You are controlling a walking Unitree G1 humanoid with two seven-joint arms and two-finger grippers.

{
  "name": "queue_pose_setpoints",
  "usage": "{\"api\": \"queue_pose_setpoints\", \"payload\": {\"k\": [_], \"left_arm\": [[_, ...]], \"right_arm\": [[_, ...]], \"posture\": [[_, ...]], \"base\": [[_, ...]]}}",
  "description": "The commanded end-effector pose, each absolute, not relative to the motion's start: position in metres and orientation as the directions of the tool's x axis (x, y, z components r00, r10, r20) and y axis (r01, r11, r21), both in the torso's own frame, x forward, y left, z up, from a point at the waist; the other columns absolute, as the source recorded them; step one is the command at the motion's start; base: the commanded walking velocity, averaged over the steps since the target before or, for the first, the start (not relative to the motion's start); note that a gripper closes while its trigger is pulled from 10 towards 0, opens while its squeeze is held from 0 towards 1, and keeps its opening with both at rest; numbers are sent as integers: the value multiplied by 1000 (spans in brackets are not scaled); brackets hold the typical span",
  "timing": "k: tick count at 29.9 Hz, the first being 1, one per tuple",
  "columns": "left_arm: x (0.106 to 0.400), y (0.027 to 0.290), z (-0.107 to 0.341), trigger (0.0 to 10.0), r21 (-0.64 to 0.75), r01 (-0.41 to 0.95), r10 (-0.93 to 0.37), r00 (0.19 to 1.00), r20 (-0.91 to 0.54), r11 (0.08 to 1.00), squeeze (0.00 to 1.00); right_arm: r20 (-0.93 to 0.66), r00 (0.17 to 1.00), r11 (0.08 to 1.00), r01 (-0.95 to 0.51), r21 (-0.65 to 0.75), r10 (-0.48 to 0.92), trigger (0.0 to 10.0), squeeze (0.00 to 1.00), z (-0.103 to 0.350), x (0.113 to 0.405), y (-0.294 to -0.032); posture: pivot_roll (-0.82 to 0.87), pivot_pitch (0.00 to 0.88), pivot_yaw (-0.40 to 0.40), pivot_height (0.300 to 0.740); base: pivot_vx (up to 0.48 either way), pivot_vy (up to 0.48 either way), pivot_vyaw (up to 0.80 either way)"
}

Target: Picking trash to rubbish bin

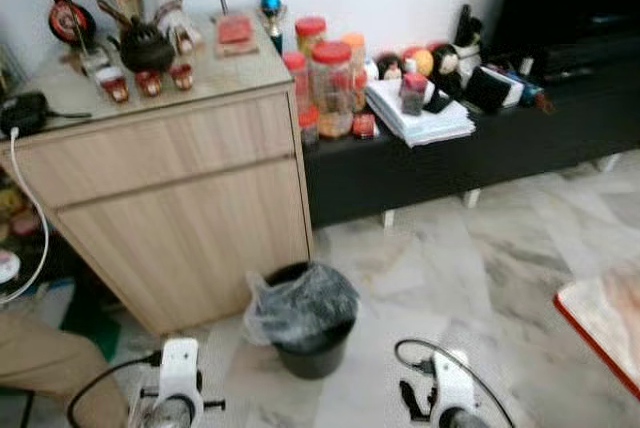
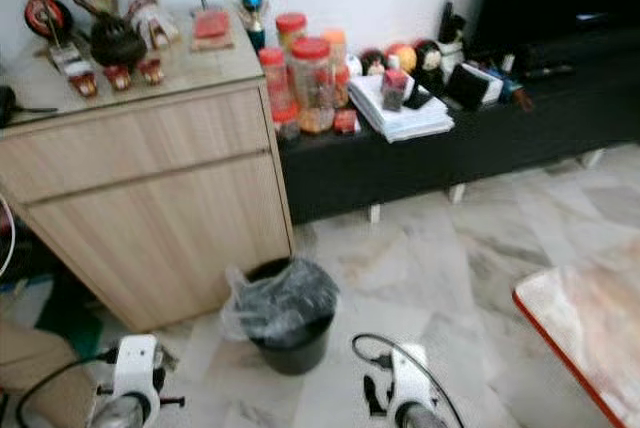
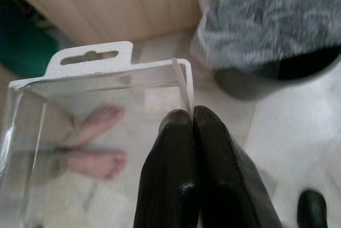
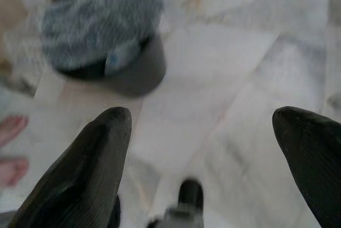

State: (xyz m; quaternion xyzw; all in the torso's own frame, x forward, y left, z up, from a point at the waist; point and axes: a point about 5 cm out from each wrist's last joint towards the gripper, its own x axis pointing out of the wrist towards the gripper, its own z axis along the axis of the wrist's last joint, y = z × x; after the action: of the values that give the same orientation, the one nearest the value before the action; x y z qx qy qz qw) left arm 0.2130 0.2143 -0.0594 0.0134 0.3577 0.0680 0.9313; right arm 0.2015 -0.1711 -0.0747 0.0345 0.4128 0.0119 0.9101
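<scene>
The clear plastic blister pack [image 3: 101, 111] is feather-light, thin and slick, so I judge my left gripper [image 3: 193, 119], pinched tight on its stiff edge fold, has the safest hold. The lined rubbish bin [image 3: 277, 36] sits just beyond those fingertips. My right gripper [image 4: 202, 127] hangs spread wide and empty, with the bin ahead of it too.

I see the black rubbish bin [image 1: 305, 323] on open marble floor [image 1: 450, 268], mouth up, liner bag [image 1: 300, 303] bunched over the rim and part-covering the opening. Wooden cabinet [image 1: 180, 208] stands just beside it on my left, blocking that side. Front and right of the bin are free. A person's bare feet [image 3: 98, 143] are on the floor near the left gripper [image 3: 192, 119].
</scene>
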Motion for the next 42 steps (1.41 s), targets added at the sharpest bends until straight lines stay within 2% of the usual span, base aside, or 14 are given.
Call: {"api": "queue_pose_setpoints", "payload": {"k": [1,14,19,20,23,24,28,32,34,35,38,42], "left_arm": [[215,225,-56,10000,100,-128,162,739,-653,987,0],[217,226,-54,10000,102,-130,165,747,-644,986,0],[230,226,-43,10000,137,-70,137,800,-584,988,0],[241,223,-33,10000,161,2,85,844,-530,987,0],[257,217,-15,10000,185,125,-31,897,-441,975,0],[257,217,-15,10000,185,125,-31,897,-441,975,0],[288,202,31,10000,225,304,-241,933,-269,926,0],[321,180,78,10000,257,355,-335,935,-119,899,0],[327,174,83,10000,261,365,-349,931,-108,894,0],[338,161,86,10000,175,371,-360,928,-94,912,0],[344,144,83,10000,122,401,-388,914,-116,908,0],[345,126,70,10000,-32,414,-413,891,-187,910,0]], "right_arm": [[-747,662,996,0,89,67,10000,0,-75,202,-162],[-739,670,995,6,100,70,10000,0,-74,204,-162],[-720,689,995,-17,102,86,10000,0,-70,210,-159],[-710,698,995,-46,92,98,10000,0,-67,215,-158],[-686,717,992,-87,93,127,10000,0,-62,223,-155],[-686,717,992,-87,93,127,10000,0,-62,223,-155],[-641,749,985,-154,83,171,10000,0,-51,239,-150],[-588,776,973,-213,94,227,10000,0,-37,256,-143],[-577,780,968,-228,101,244,10000,0,-34,260,-140],[-542,786,954,-268,131,295,10000,0,-27,269,-132],[-495,792,933,-322,160,358,10000,0,-17,278,-122],[-436,788,899,-401,174,436,10000,0,-5,288,-109]], "posture": [[60,0,41,740],[64,0,44,740],[74,9,47,740],[74,12,48,740],[74,12,48,740],[74,12,48,740],[91,17,45,740],[94,12,45,740],[89,12,47,740],[77,8,50,740],[72,8,52,740],[53,5,58,740]], "base": [[472,0,-456],[464,0,0],[430,0,0],[0,0,0],[0,0,0],[0,0,0],[0,0,0],[0,0,0],[0,0,0],[0,0,0],[0,0,0],[0,0,0]]}}
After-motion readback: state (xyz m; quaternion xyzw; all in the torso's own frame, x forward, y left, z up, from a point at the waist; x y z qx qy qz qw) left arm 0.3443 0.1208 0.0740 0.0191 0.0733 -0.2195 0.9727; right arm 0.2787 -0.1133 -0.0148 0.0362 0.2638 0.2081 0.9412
